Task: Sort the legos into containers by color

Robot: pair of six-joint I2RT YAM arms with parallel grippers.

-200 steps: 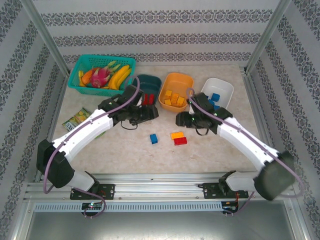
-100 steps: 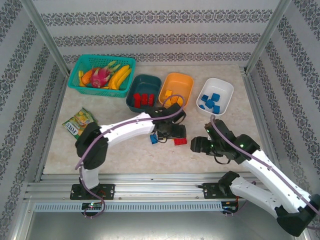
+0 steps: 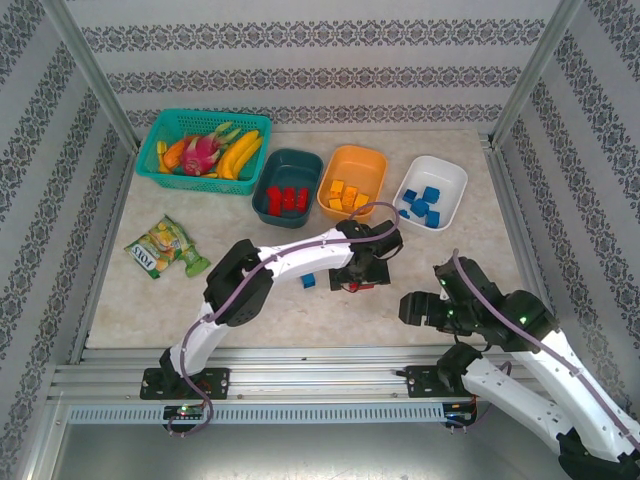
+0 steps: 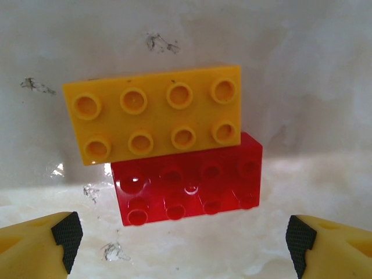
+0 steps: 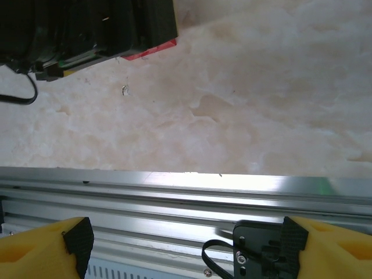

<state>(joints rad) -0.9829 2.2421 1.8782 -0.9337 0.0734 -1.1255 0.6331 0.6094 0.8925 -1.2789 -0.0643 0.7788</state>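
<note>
**Left arm.** We find the left gripper [image 4: 181, 239] released, jaws spread wide, poised above 2 bricks on the desk [image 3: 330, 320]. These are a yellow brick [image 4: 157, 119] and a red brick [image 4: 189, 186], touching along their long sides. The spread straddles the red brick's length, and that brick lies nearer the jaws (we judge it the intended pick, though we cannot confirm this).

**Loose stock.** 1 blue brick [image 3: 311, 281] lies on the desk near the pair, apart from both.

**Tubs.** 3 stand in a row at the far side. The teal tub [image 3: 272, 200] holds red bricks, the orange tub [image 3: 370, 160] yellow and the white tub [image 3: 450, 175] blue, so each colour's destination is settled.

**Right arm.** The right gripper [image 5: 186, 239] is likewise released and empty. It hangs over the desk's front right part, well apart from the bricks, and we judge this leaves the left arm room.

**Risk.** Closing on the red brick may drag the touching yellow one.
</note>
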